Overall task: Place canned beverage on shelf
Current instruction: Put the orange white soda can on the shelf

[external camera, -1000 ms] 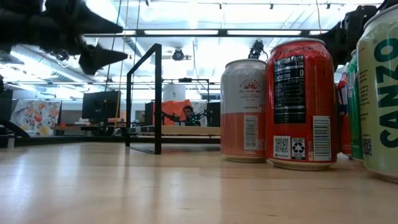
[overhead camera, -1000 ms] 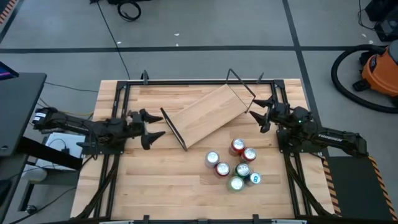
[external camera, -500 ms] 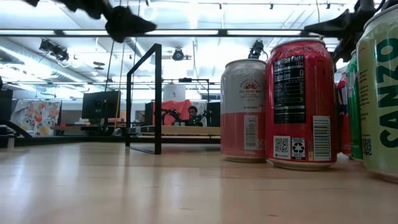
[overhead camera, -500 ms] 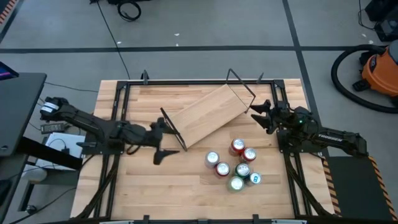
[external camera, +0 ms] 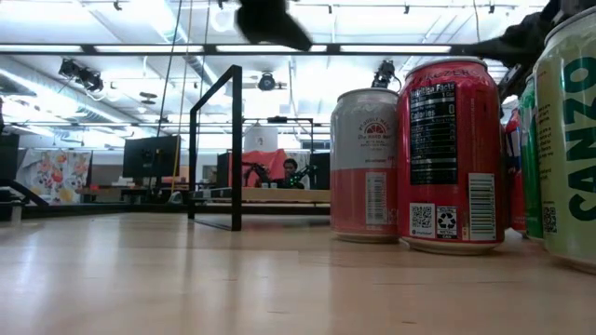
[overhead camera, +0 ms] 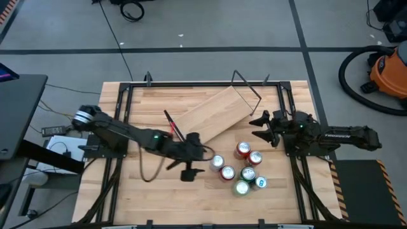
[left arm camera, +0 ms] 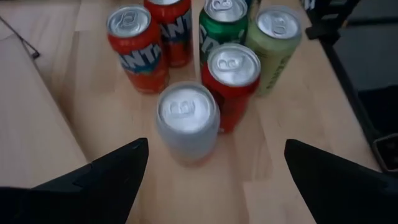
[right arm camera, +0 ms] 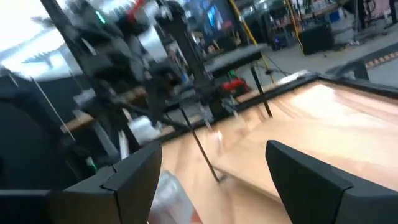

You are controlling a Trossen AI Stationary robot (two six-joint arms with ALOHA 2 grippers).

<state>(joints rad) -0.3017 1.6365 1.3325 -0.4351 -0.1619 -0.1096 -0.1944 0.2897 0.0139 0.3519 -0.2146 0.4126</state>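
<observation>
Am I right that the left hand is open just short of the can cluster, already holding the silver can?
Not holding. In the left wrist view the left hand is open, its fingers clear of the silver can, which stands on the table at the near edge of the cluster.

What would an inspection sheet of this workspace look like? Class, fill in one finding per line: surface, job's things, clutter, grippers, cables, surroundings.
Surface: wooden tabletop in a black frame.
Job's things: shelf lies askew on the table with nothing on it; seven cans stand clustered near the right arm, the silver can closest to the left gripper.
Clutter: nothing seen.
Grippers: left gripper open, empty, beside the cans; right gripper open, empty, by the shelf's right end.
Cables: black cable on the floor beyond the table.
Surroundings: orange vacuum at right; a person sits far behind.
</observation>
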